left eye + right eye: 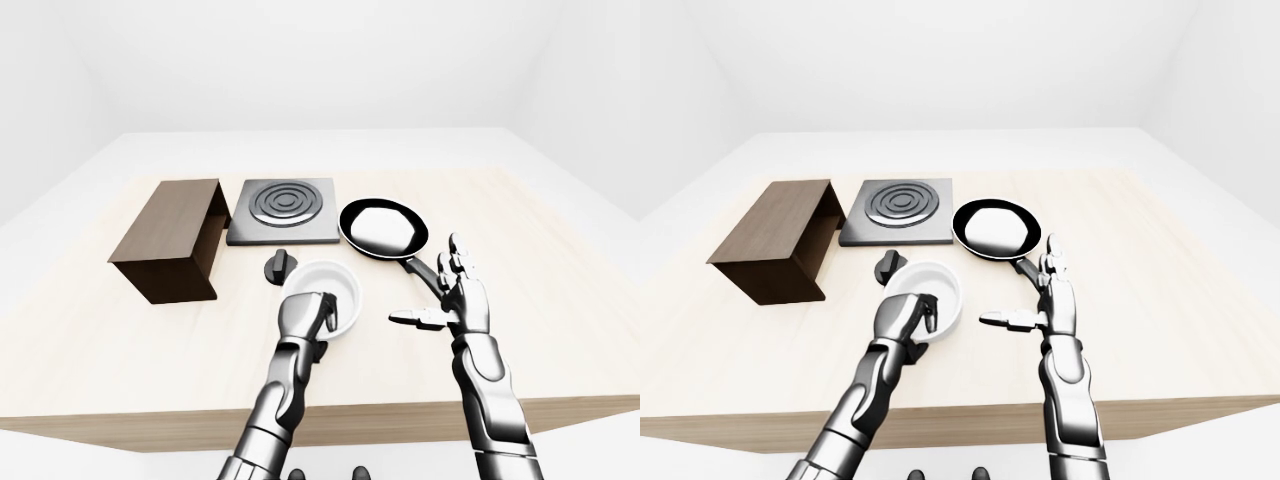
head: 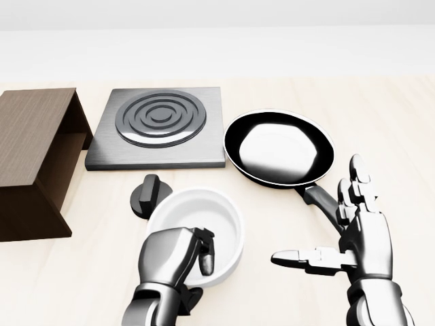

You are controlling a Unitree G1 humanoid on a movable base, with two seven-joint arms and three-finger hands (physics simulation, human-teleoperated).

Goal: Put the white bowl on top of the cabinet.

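The white bowl (image 2: pixel 204 219) sits low in the middle of the head view, just below a black knob. My left hand (image 2: pixel 196 257) grips the bowl's near rim, fingers curled inside it and thumb under the outer wall. The bowl looks slightly tilted; I cannot tell whether it is clear of the table. The dark brown cabinet (image 2: pixel 30 146) lies at the left edge, its open side facing right, well apart from the bowl. My right hand (image 2: pixel 333 231) hovers open at the lower right, beside the pan's handle, holding nothing.
A grey hot plate (image 2: pixel 160 125) with ring coils lies above the bowl, a black frying pan (image 2: pixel 279 146) to its right with the handle pointing at my right hand. A black knob (image 2: pixel 146 193) stands between bowl and hot plate. The wooden table's edge (image 1: pixel 400 412) is near me.
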